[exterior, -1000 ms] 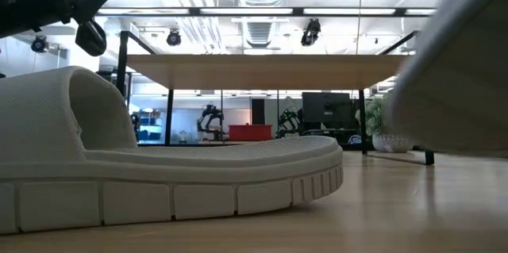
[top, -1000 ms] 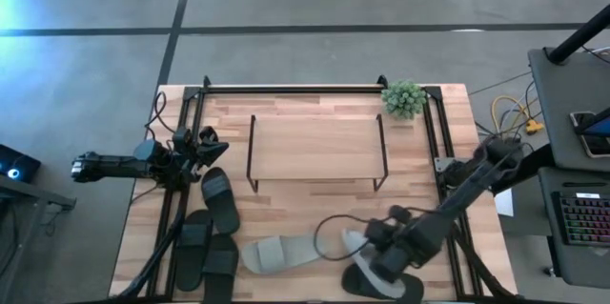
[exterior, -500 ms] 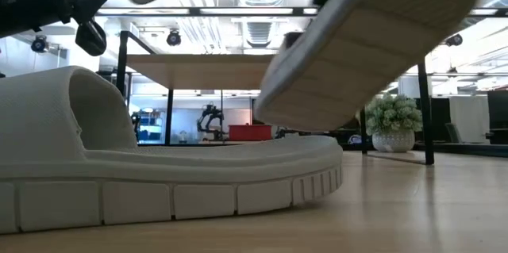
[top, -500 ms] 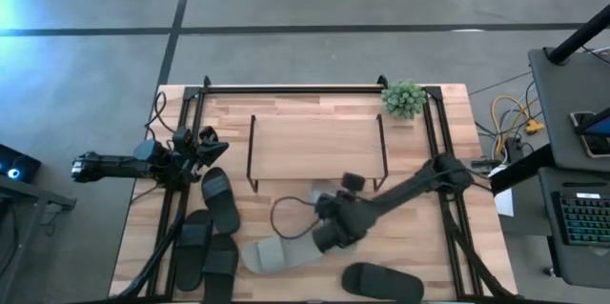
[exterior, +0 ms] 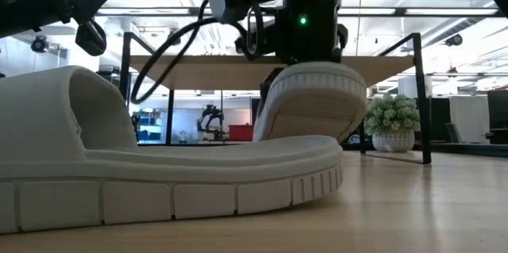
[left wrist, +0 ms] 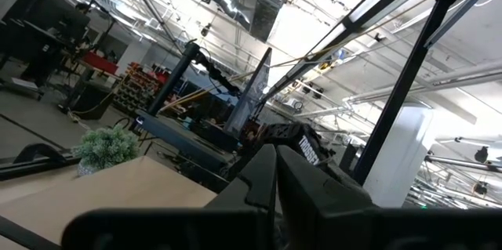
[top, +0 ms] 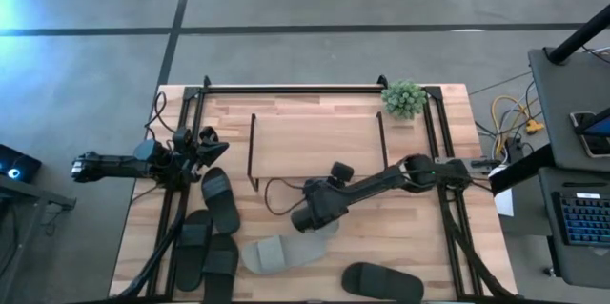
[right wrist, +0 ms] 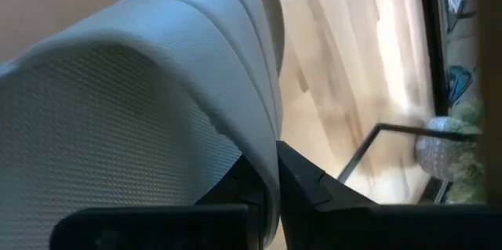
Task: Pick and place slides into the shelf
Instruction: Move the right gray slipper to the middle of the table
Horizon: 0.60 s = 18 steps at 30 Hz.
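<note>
Right gripper (top: 307, 216) is over the counter (top: 410, 247) just in front of the shelf (top: 315, 147), fingers pinched tight on the strap of a light grey slide (exterior: 313, 102), which hangs tilted, toe low. The second grey slide (top: 276, 253) lies on the counter just below it. Judgement: foam slide, light, springy, slightly grippy (the strap edge gives a thin, firm hold); sole too wide to span. Left gripper (top: 205, 147) waits at the counter's left edge, fingers closed and empty, near the black slides (top: 212, 233).
</note>
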Each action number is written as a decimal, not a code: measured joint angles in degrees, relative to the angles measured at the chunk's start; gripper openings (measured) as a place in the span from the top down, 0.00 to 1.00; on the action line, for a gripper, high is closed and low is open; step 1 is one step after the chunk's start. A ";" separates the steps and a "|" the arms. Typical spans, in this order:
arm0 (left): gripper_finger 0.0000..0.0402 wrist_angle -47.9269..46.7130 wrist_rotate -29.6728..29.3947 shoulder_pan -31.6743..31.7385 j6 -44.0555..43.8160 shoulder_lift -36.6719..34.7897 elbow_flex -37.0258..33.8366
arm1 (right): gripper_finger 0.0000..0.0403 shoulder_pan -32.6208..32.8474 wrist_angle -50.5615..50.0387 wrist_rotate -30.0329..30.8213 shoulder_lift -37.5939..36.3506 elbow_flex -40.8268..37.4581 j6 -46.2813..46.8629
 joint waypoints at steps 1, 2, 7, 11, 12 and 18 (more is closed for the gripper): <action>1.00 0.01 0.01 0.00 0.00 0.00 -0.01 | 0.97 0.00 0.02 0.00 0.01 0.01 0.03; 1.00 0.00 0.02 0.00 0.00 0.00 -0.01 | 0.97 0.00 -0.04 0.01 0.00 0.01 0.05; 1.00 -0.02 0.02 -0.04 0.00 0.00 0.01 | 0.92 0.57 0.09 0.06 -0.03 0.03 0.45; 1.00 0.01 -0.01 -0.04 0.00 0.00 -0.01 | 0.80 0.95 0.31 -0.05 -0.06 0.05 2.14; 1.00 0.01 -0.01 -0.04 0.00 0.00 -0.01 | 0.76 1.01 0.33 -0.76 -0.06 0.05 2.59; 1.00 0.00 -0.01 -0.04 0.00 0.00 0.01 | 0.60 1.62 -0.10 -3.24 -0.06 1.92 3.03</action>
